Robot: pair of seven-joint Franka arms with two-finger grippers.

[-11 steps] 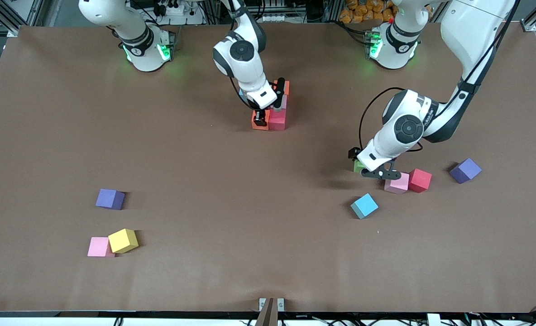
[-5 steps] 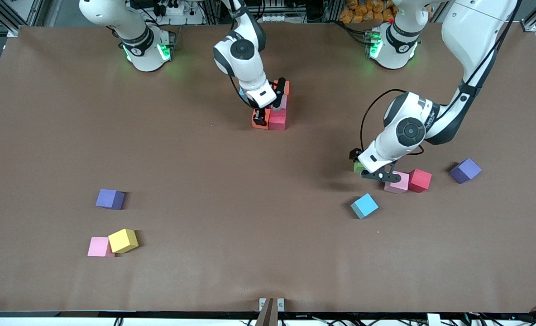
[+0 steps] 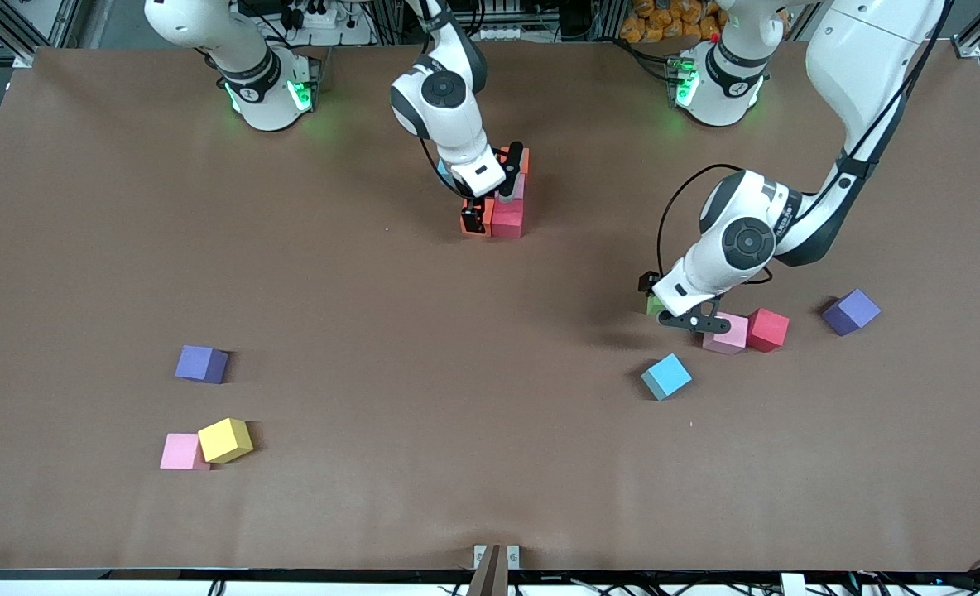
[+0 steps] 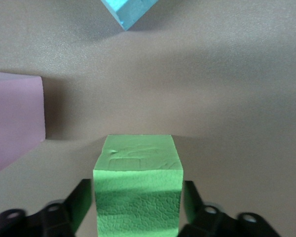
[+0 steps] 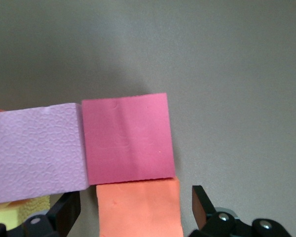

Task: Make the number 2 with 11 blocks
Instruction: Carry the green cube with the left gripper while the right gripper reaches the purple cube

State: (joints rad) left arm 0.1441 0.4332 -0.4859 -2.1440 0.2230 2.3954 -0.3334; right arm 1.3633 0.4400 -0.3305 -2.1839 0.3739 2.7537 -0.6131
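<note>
My right gripper [image 3: 477,217] [image 5: 136,210] is open around an orange block [image 5: 138,200] [image 3: 468,225], with a gap on each side. That block lies against a crimson block [image 5: 126,138] [image 3: 506,218], which adjoins a lilac block [image 5: 37,158]; a yellow one [image 5: 19,212] shows at the edge. My left gripper [image 3: 662,313] [image 4: 137,200] is closing around a green block [image 4: 137,168] [image 3: 654,305] that stands on the table. Beside it lie a pink block [image 3: 728,334] [image 4: 15,123] and a blue block [image 3: 666,376] [image 4: 130,12].
Toward the left arm's end lie a crimson block [image 3: 768,329] touching the pink one and a purple block [image 3: 851,311]. Toward the right arm's end lie a purple block [image 3: 201,363], a pink block [image 3: 178,452] and a yellow block [image 3: 225,439].
My right gripper has opened and let go of the orange block. My left gripper's fingers have begun to close around the green block.
</note>
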